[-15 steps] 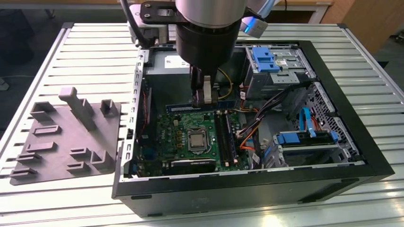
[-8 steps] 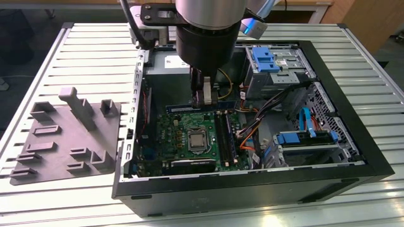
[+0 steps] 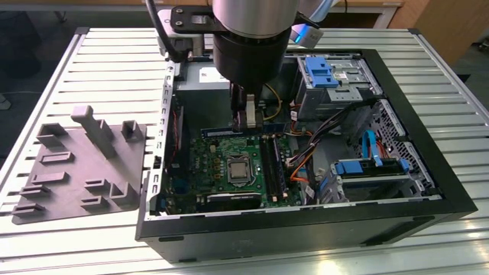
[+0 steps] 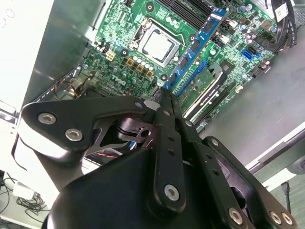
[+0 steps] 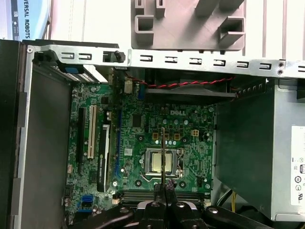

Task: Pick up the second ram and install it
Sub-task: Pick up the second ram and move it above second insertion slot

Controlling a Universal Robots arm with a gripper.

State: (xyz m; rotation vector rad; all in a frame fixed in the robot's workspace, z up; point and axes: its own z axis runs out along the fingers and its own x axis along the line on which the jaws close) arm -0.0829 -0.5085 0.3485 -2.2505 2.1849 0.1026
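Many cables [image 3: 304,153] near second ram [image 3: 221,132]

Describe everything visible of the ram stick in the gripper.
The second ram is a long, narrow blue circuit board with a row of black chips. The gripper is shut on it, holding it inside the open computer case, above the green motherboard. The ram does not touch a socket.
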